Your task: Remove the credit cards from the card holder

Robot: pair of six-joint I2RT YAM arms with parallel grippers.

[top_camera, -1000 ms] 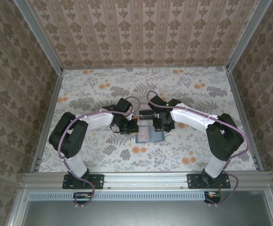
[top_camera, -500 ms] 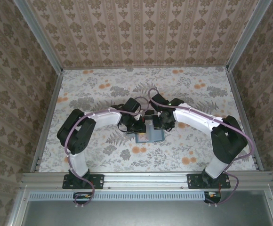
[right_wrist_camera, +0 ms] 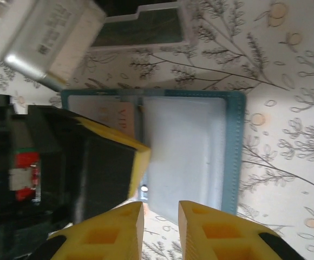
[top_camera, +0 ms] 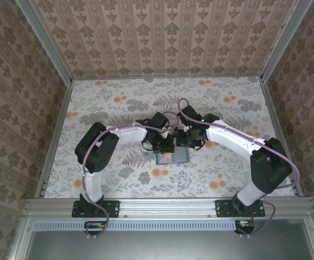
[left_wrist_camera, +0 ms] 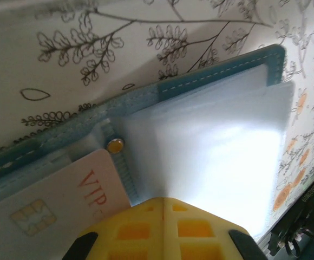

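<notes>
The teal card holder (top_camera: 174, 158) lies open on the floral table, its pale sleeves facing up (right_wrist_camera: 189, 146). A pale credit card (left_wrist_camera: 48, 203) marked VIP, with a chip, sticks out of the left half; it shows as a pinkish strip (right_wrist_camera: 122, 116) in the right wrist view. My left gripper (left_wrist_camera: 163, 201) is shut, its yellow tips pressed onto the holder's sleeve beside the gold snap (left_wrist_camera: 115, 145). My right gripper (right_wrist_camera: 161, 211) hovers over the holder, jaws a little apart with nothing between them. Both grippers meet over the holder: left gripper (top_camera: 165, 145), right gripper (top_camera: 183, 142).
A small clear plastic box (right_wrist_camera: 141, 24) lies on the table just beyond the holder. The left arm's black body (right_wrist_camera: 65, 162) crowds the holder's left side. Patterned walls and metal rails (top_camera: 54, 135) enclose the table.
The left arm has swung right, so its shut gripper now presses on the open holder. The right gripper has risen slightly.
</notes>
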